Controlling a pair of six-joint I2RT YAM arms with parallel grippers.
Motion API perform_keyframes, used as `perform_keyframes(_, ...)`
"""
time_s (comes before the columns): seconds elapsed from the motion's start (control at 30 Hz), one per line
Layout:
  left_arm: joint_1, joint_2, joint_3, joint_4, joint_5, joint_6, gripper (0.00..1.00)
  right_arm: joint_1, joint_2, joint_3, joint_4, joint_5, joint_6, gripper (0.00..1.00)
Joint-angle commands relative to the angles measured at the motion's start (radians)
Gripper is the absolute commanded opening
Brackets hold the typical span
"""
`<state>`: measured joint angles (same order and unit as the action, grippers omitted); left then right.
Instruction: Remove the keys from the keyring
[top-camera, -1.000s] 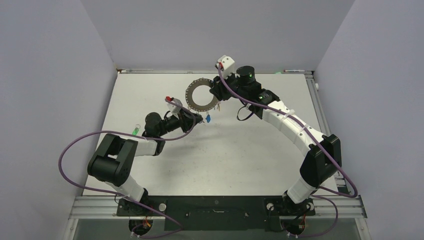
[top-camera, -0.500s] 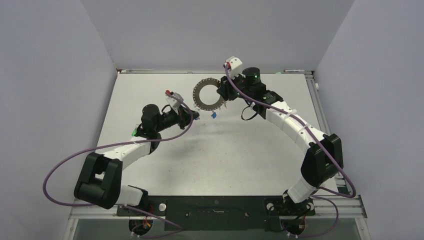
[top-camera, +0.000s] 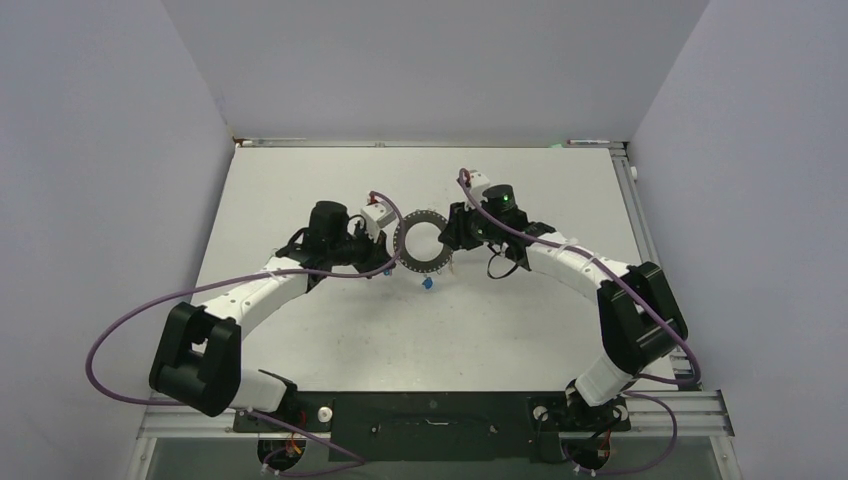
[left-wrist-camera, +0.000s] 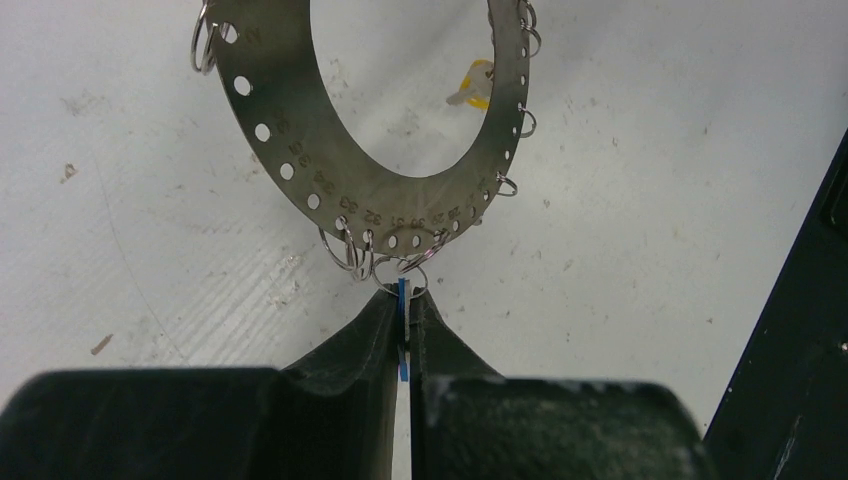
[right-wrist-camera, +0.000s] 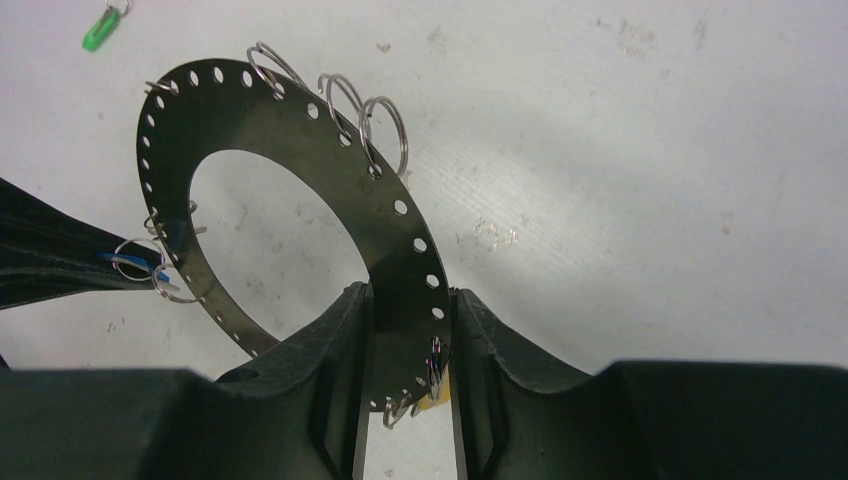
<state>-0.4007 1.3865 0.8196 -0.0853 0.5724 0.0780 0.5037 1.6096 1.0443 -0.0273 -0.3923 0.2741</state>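
Desk (top-camera: 450, 340): under everything listed.
Keyring (top-camera: 420, 243): mid-desk, toward the far side; stands on edge, tilted, between the two pairs of fingers.
Left fingers (left-wrist-camera: 375, 335): left of the keyring, pressed together on a key tag (left-wrist-camera: 402, 335) that hangs from a small ring (left-wrist-camera: 420, 285) at the keyring's rim.
Right fingers (right-wrist-camera: 340, 345): right of the keyring, one on each edge of its band.
Second key (left-wrist-camera: 472, 85): beyond the keyring from the left fingers, seen through its opening.
Loose key (right-wrist-camera: 100, 27): on the desk, left of the keyring, well apart.
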Motion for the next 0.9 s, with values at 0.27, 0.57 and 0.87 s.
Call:
perform_keyframes(0.27, -0.107, 0.128, 0.164, -0.268, -0.104, 0.154, 0.0, -0.009, -0.072, -0.301, 0.268, 0.008, 0.137, 0.05)
perform_keyframes(0.57, -0.114, 0.276, 0.261, -0.313, -0.086, 0.143, 0.0, -0.024, -0.055, -0.351, 0.264, 0.084, 0.187, 0.1)
perform_keyframes(0.87, -0.124, 0.36, 0.306, -0.386, -0.084, 0.154, 0.0, -0.091, -0.081, -0.366, 0.268, -0.021, 0.155, 0.52)
